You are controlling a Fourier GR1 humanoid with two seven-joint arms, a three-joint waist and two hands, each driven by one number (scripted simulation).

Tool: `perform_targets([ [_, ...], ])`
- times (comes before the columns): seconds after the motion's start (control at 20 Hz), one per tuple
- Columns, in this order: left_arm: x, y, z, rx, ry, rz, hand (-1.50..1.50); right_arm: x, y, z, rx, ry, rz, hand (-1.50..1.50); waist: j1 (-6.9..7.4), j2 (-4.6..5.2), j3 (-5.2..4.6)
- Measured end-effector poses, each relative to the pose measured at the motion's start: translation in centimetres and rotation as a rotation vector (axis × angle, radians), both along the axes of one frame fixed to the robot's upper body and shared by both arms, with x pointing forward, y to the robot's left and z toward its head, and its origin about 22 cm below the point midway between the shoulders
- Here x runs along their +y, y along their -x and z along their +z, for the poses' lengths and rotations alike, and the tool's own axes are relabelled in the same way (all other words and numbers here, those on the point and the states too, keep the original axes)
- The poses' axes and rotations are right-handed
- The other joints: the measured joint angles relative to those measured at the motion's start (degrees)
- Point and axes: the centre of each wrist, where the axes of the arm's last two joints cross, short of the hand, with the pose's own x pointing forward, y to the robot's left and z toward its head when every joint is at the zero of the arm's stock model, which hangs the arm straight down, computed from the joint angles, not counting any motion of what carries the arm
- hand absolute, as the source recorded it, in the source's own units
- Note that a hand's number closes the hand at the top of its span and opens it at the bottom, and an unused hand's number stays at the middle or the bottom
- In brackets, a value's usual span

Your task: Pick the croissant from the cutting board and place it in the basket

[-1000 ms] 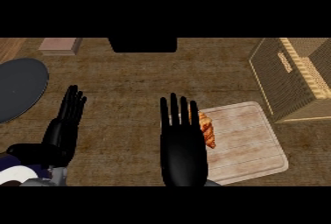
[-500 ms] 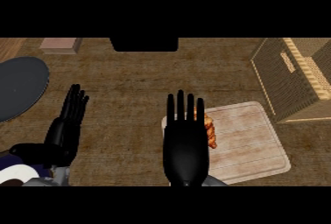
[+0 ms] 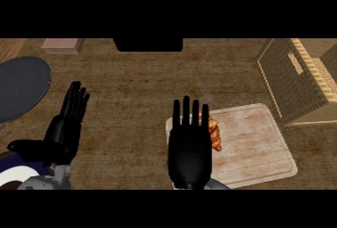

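Observation:
A golden-brown croissant (image 3: 215, 134) lies on the left part of a pale wooden cutting board (image 3: 251, 142). My right hand (image 3: 189, 147) hovers over the board's left edge with straight fingers, open, covering the croissant's left side. The woven basket (image 3: 299, 80) stands at the right, just beyond the board's far right corner. My left hand (image 3: 66, 124) rests open at the lower left, fingers pointing up, away from the board.
A dark round plate (image 3: 20, 87) lies at the left edge. A small pinkish block (image 3: 63, 44) sits at the back left, and a black box (image 3: 148, 43) at the back centre. Bare wooden counter (image 3: 132, 89) stretches between the hands.
My right hand has barely moved, still overlapping the croissant and the board's left edge. The left hand has not moved.

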Motion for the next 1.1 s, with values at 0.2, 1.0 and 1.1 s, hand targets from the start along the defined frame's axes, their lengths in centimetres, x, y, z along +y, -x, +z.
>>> perform_targets([
  [0.2,-0.4,0.5,-0.3,0.002,0.004,-0.001,0.0,-0.2,-0.1,-0.6,0.002,0.005,-0.007,-1.5,0.02,0.03,0.02],
  [1.0,-0.4,0.5,-0.3,0.005,0.001,0.0,0.0,-1.0,-2.1,-3.5,-0.014,0.057,-0.074,-1.5,0.01,0.11,0.03],
  [1.1,-0.5,0.3,0.1,0.005,0.001,-0.001,0.0,-1.1,-2.3,-3.7,-0.008,0.058,-0.077,-1.5,0.04,0.12,0.04],
])
